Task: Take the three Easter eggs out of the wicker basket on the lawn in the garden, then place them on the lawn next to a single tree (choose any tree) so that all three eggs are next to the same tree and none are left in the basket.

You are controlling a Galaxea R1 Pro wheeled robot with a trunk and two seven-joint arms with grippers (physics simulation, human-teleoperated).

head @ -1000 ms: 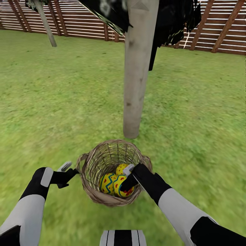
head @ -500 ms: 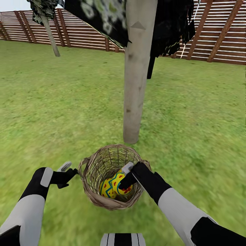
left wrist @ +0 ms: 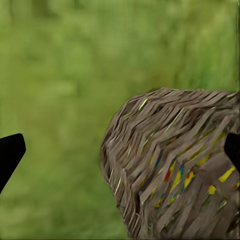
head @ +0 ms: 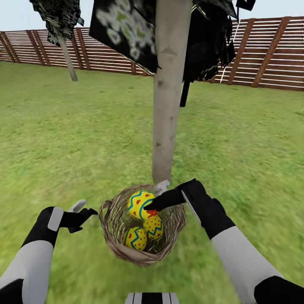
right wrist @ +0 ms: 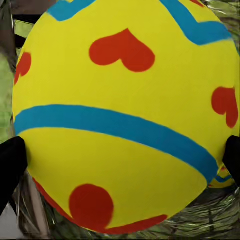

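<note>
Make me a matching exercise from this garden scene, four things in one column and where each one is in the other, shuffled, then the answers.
Things:
1. lifted egg
2. left gripper
3. tree trunk
4. two lower eggs

Places:
A. on the basket floor
B. open, beside the basket's outer wall
C. held in the right gripper above the basket rim
D. standing on the lawn just beyond the basket

Pairs: 1-C, 2-B, 3-D, 4-A

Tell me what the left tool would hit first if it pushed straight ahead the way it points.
Probably the basket: the left tool points at its outer wall, which stands just ahead, off to one side.
</note>
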